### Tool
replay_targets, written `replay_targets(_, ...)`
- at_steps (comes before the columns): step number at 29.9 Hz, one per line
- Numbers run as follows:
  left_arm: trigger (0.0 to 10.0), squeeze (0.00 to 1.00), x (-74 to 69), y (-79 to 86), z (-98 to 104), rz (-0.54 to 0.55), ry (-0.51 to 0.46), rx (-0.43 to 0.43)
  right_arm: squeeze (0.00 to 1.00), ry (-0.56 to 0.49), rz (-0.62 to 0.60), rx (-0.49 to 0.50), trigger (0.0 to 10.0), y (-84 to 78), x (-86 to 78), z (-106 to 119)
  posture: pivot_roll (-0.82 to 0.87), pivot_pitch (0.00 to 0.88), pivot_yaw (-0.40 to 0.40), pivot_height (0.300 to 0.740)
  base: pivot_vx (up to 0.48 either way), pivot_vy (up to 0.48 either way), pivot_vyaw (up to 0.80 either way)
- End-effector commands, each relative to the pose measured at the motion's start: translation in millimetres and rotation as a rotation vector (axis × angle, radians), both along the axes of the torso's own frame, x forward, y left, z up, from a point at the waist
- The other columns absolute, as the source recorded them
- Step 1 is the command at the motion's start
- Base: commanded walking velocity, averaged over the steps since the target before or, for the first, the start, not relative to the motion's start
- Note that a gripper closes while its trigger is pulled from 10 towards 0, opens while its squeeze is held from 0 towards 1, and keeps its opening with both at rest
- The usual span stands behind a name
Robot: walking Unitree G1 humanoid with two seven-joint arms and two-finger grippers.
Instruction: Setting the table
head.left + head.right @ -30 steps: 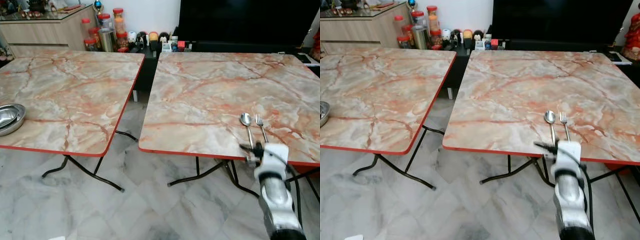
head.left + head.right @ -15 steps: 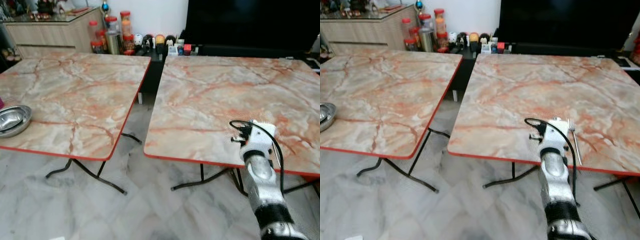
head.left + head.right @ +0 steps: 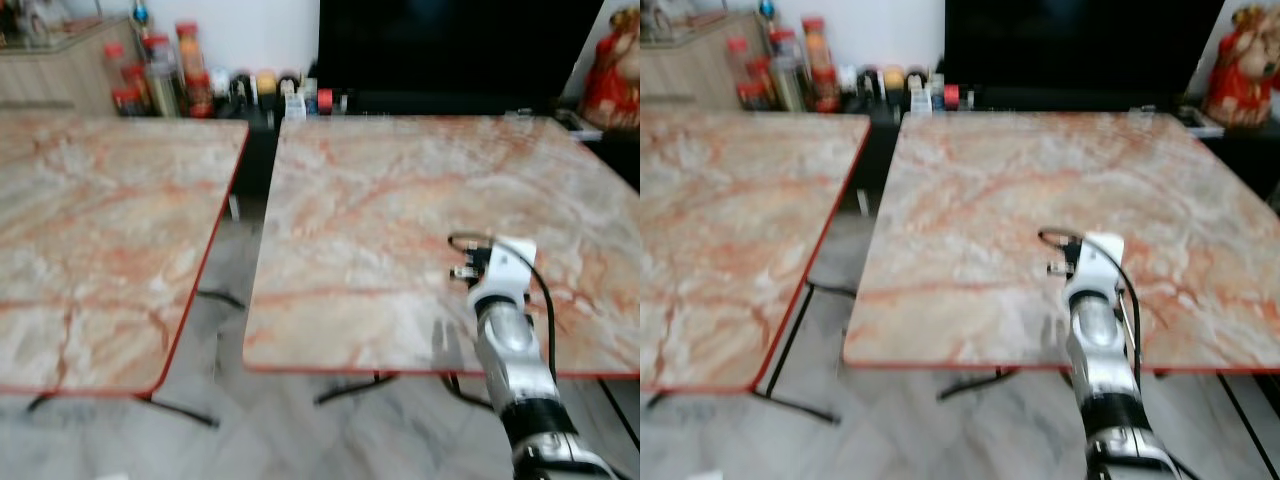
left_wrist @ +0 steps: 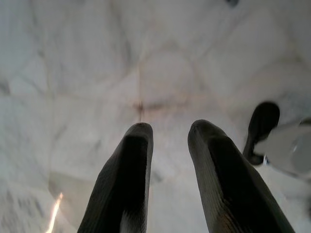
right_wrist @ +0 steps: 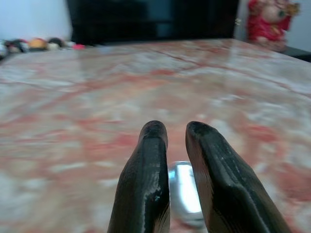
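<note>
My right arm reaches over the front part of the right marble table, and its white wrist covers the spot where the cutlery lies. In the right wrist view my right gripper hovers just above the tabletop with a narrow gap between its black fingers. The shiny bowl of a spoon lies on the table in that gap, under the fingers. My left gripper hangs over the pale floor, fingers apart and holding nothing.
A second marble table stands to the left across a narrow gap. Jars and small items line the back wall beside a dark screen. A red figurine sits at the far right. The head views are blurred.
My right arm rose from the table's front edge and moved over the spoon and fork, hiding them. The camera turned, so the metal bowl on the left table left the picture.
</note>
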State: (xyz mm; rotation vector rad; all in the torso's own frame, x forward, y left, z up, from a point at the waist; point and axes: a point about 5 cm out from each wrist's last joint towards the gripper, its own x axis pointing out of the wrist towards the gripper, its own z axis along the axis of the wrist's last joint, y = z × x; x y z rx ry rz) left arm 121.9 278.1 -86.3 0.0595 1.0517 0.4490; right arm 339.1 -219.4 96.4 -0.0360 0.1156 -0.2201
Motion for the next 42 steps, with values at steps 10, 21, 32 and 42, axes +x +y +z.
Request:
replay_targets(10,10.0,0.0,-3.5,-4.2,-3,-0.021,0.021,-0.004,1.0,0.159,-0.085,0.04,10.0,-7.9,-21.8,-12,0.01,0.0,-0.011,0.732,0.0,0.0,0.0)
replay_targets(21,10.0,0.0,-4.8,-3.9,-3,-0.03,0.03,-0.009,1.0,0.108,-0.094,0.059,10.0,-8.8,-14.9,15,0.01,0.0,-0.006,0.732,0.0,0.0,0.0)
replay_targets(32,10.0,0.0,-4.5,-3.8,-3,-0.042,0.035,-0.009,0.0,0.244,0.036,0.028,10.0,0.4,-13.3,10,0.01,0.0,-0.007,0.732,0.0,0.0,0.0)
replay_targets(42,10.0,0.0,-3.9,-3.5,-3,-0.043,0.041,-0.015,0.0,0.334,0.064,0.023,10.0,-1.0,-17.6,3,0.01,0.0,-0.006,0.732,0.0,0.0,0.0)
